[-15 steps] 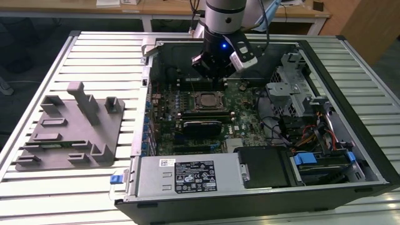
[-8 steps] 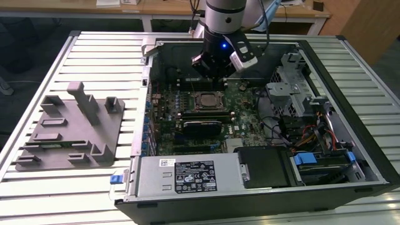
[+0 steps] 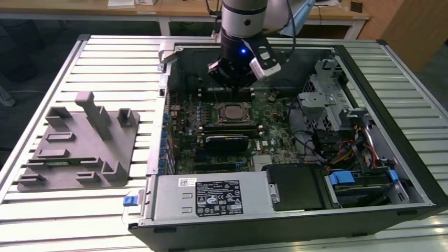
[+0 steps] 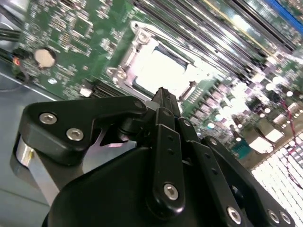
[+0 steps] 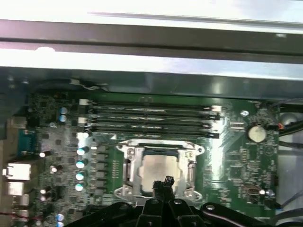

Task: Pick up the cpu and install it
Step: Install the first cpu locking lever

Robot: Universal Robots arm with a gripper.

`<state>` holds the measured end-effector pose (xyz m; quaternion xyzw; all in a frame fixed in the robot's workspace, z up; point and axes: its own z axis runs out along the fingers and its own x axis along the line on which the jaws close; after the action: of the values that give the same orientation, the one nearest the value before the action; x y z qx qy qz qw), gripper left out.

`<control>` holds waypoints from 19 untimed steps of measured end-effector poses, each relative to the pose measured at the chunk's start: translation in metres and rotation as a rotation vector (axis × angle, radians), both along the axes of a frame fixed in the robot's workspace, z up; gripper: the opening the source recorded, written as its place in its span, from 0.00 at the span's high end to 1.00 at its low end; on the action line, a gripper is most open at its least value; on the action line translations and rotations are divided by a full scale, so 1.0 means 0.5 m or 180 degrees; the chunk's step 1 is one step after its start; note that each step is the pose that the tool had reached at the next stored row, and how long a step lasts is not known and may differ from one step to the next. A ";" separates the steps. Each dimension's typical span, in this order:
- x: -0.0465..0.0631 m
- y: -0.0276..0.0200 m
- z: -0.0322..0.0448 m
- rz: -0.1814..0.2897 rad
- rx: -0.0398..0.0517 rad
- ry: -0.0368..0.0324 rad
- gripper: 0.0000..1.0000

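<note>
Cpu (image 3: 230,113) lies flat in its socket frame (image 5: 127,163) (seated, I judge), at 6 o'clock of my hand (image 3: 234,81) in the exterior view; fingers pinched narrow, gripping nothing.

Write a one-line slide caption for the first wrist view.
Gripper hangs over the motherboard, the silver chip lying in its socket.

cpu (image 5: 158,166) lying in socket frame (image 5: 124,165) | jaws together, tips over cpu edge | memory slots (image 5: 151,118) beside socket frame
</note>
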<state>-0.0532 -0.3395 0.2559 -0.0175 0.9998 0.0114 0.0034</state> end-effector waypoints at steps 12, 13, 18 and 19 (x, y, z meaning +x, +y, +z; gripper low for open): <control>-0.098 0.0000 0.000 0.0000 0.0000 -0.0004 0.89; -0.103 0.0000 0.000 0.0000 0.0000 -0.0004 0.89; -0.122 0.0000 0.000 0.0000 0.0010 -0.0004 0.89; -0.124 0.0000 0.000 0.0000 0.0028 -0.0004 0.89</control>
<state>-0.1152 -0.3395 0.2557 -0.0174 0.9997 0.0158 0.0041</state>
